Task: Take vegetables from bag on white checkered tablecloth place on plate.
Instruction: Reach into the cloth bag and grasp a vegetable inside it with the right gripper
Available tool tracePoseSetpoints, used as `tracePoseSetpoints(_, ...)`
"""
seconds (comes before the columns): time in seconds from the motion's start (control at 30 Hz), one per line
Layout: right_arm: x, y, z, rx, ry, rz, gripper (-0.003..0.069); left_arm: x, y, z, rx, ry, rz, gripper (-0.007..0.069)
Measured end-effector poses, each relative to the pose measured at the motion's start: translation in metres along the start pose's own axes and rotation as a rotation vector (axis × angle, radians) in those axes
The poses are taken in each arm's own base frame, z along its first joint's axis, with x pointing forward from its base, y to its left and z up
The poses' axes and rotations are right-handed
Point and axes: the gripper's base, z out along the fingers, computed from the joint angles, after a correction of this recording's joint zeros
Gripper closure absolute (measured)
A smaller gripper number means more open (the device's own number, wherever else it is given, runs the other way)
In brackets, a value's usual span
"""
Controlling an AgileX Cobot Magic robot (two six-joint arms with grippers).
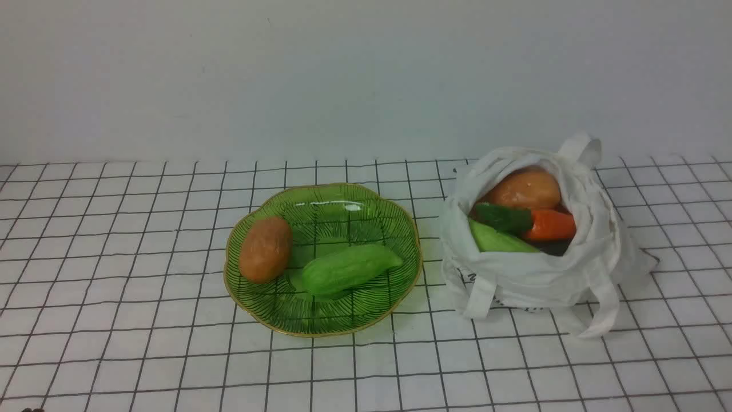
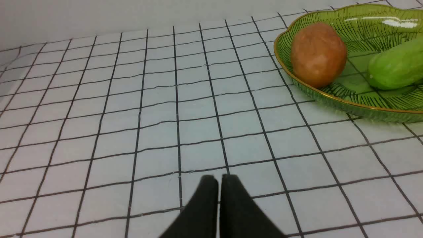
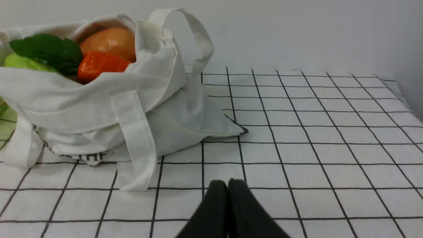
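Observation:
The green glass plate [image 1: 366, 312] sits on the checkered tablecloth [image 1: 114, 257] and holds a brown potato [image 1: 265, 248] and a pale green gourd [image 1: 349, 269]. To its right the white cloth bag [image 1: 532, 274] stands open with a potato [image 1: 526, 189], an orange carrot [image 1: 549, 224] with green leaves and a gourd [image 1: 497, 239] inside. Neither gripper shows in the front view. In the left wrist view my left gripper [image 2: 219, 180] is shut and empty, low over the cloth, apart from the plate [image 2: 330, 99]. In the right wrist view my right gripper [image 3: 227, 185] is shut and empty, apart from the bag [image 3: 99, 105].
A plain pale wall [image 1: 366, 74] stands behind the table. The cloth ends near a wall at the far side in the right wrist view [image 3: 396, 89]. The bag's loose strap [image 3: 137, 145] hangs down onto the cloth on the side facing my right gripper.

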Motion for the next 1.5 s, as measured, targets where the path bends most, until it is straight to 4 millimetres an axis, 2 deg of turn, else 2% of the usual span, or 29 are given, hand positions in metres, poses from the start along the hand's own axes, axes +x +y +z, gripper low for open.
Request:
tracePoseSetpoints(0.83,-0.001,0.000,0.000,-0.004,-0.006,0.020,0.0673,0.000,0.000,0.000,0.000,0.000,0.000,0.0633)
tracePoseSetpoints(0.93,-0.004,0.003,0.001,-0.034,-0.064,0.167,0.0673,0.000,0.000,0.000,0.000,0.000,0.000,0.0633)
tracePoseSetpoints(1.0,-0.013,0.004,-0.001,-0.068,-0.155,0.357,0.0673,0.000,0.000,0.000,0.000,0.000,0.000,0.0633)
tracePoseSetpoints(1.03,-0.013,0.004,-0.001,-0.071,-0.154,0.375,0.0673,0.000,0.000,0.000,0.000,0.000,0.000,0.0633)
tracePoseSetpoints(1.07,-0.019,0.003,-0.002,-0.089,-0.221,0.505,0.0673,0.000,0.000,0.000,0.000,0.000,0.000,0.0633)
tracePoseSetpoints(1.2,-0.029,-0.002,-0.005,-0.118,-0.342,0.785,0.0673,0.000,0.000,0.000,0.000,0.000,0.000,0.0633)
tracePoseSetpoints(1.5,-0.032,-0.005,-0.006,-0.124,-0.386,0.903,0.0673,0.000,0.000,0.000,0.000,0.000,0.000,0.0633)
